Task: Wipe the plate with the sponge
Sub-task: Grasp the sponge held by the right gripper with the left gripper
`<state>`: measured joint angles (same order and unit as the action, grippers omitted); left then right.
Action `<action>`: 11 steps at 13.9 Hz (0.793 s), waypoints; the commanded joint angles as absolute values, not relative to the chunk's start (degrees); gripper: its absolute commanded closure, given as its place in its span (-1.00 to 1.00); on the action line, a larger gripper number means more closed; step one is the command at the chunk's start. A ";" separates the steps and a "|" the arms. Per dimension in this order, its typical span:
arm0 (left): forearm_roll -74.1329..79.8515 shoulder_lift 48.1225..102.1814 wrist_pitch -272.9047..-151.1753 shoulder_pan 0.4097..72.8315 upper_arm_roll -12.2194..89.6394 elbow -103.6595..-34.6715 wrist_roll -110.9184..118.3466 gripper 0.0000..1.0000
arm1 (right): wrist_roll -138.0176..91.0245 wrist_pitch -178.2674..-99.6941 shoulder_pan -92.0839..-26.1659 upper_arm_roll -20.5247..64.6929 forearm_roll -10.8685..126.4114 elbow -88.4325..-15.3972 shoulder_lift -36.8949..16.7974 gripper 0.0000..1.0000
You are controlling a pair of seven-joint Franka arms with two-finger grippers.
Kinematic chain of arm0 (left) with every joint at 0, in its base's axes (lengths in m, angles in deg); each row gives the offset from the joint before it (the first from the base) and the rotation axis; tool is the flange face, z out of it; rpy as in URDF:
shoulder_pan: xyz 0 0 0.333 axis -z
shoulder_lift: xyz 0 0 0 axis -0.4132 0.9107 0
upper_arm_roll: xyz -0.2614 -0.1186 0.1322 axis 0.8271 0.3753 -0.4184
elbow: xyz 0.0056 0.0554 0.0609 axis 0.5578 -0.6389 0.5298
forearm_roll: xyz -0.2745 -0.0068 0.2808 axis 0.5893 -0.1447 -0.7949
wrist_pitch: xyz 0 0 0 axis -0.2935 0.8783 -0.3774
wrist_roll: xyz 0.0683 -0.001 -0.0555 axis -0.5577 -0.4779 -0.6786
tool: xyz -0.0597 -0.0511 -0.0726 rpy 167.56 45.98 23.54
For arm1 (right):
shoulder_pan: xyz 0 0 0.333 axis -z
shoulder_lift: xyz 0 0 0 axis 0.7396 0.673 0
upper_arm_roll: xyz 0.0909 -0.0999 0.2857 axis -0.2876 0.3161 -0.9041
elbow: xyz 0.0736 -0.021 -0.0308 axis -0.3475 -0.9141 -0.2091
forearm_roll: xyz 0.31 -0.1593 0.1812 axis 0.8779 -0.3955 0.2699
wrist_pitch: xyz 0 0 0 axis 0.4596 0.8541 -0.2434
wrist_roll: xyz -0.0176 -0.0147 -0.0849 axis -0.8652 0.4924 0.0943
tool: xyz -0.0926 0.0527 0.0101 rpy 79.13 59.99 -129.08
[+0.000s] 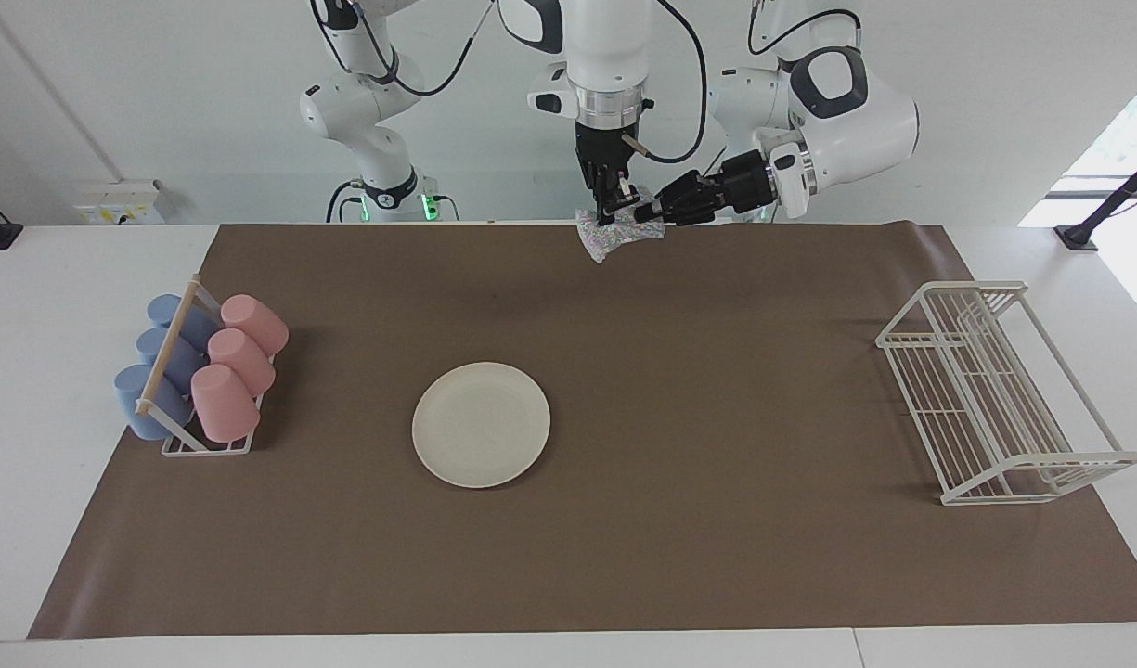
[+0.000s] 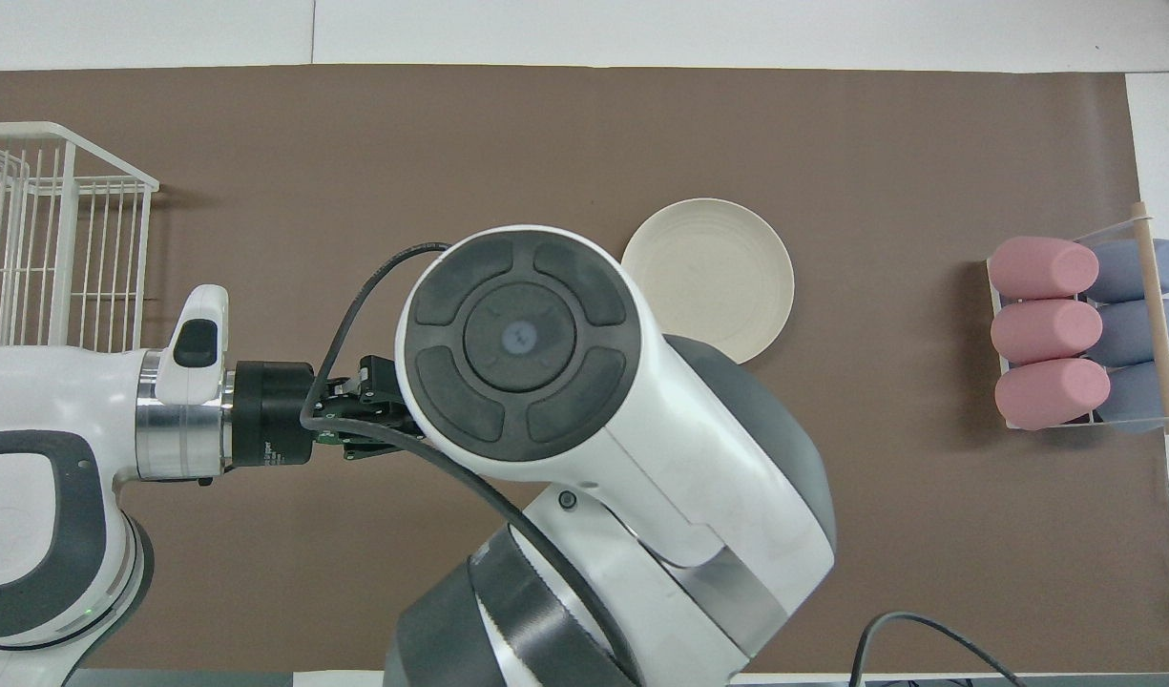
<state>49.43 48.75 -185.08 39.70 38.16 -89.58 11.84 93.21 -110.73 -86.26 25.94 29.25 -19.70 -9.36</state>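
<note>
The cream-white plate (image 1: 481,424) lies flat on the brown mat, toward the right arm's end of the table; in the overhead view the plate (image 2: 708,280) partly shows beside the right arm's wrist. The glittery silver sponge (image 1: 614,235) hangs in the air over the middle of the mat. My right gripper (image 1: 608,215) points straight down and is shut on the sponge's top. My left gripper (image 1: 644,215) reaches in sideways and is shut on the sponge's side edge. From overhead, the sponge and both sets of fingertips are hidden under the right arm.
A rack of pink and blue cups (image 1: 201,371) stands at the right arm's end of the mat. A white wire dish rack (image 1: 995,390) stands at the left arm's end. The brown mat (image 1: 717,557) covers most of the table.
</note>
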 commanded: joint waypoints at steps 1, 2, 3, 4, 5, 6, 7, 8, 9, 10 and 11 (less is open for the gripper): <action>50.23 47.25 -186.33 40.93 37.44 -91.36 10.81 1.00 | 93.58 -111.03 -85.76 25.51 27.62 -18.30 -8.60 1.00; 50.23 47.25 -186.16 40.93 37.44 -91.36 10.81 1.00 | 92.18 -110.77 -85.76 25.42 27.71 -18.30 -8.78 0.73; 50.23 47.16 -186.07 40.84 37.35 -91.28 10.81 1.00 | 88.77 -110.25 -85.76 25.42 28.14 -18.39 -9.13 0.42; 50.23 47.25 -186.07 40.75 37.35 -91.36 10.81 1.00 | 84.30 -110.15 -85.41 25.50 28.58 -19.00 -9.91 -0.47; 50.23 47.16 -186.07 40.58 37.35 -91.36 10.81 1.00 | 82.69 -110.24 -85.14 25.68 28.59 -20.31 -10.53 -0.99; 50.23 47.16 -186.07 40.49 37.35 -91.36 10.81 1.00 | 82.50 -110.33 -84.88 25.68 28.59 -21.10 -11.32 -1.00; 50.23 47.25 -186.07 40.31 37.27 -91.36 10.63 1.00 | 82.41 -110.41 -84.44 25.68 28.59 -21.37 -11.59 -1.00; 50.23 47.25 -186.07 40.23 37.18 -91.28 10.54 1.00 | 82.15 -110.50 -83.83 25.68 28.59 -21.38 -11.77 -1.00; 50.15 47.42 -186.76 40.14 37.09 -91.19 10.37 1.00 | 81.19 -110.50 -83.39 25.59 28.68 -21.29 -11.85 -1.00; 49.80 47.69 -187.29 40.14 37.09 -91.01 10.19 1.00 | 79.70 -110.42 -82.77 25.68 28.68 -21.37 -12.20 -1.00; 49.44 47.78 -189.04 40.05 37.09 -91.01 9.84 1.00 | 77.34 -110.33 -81.81 25.68 28.68 -21.55 -12.82 -1.00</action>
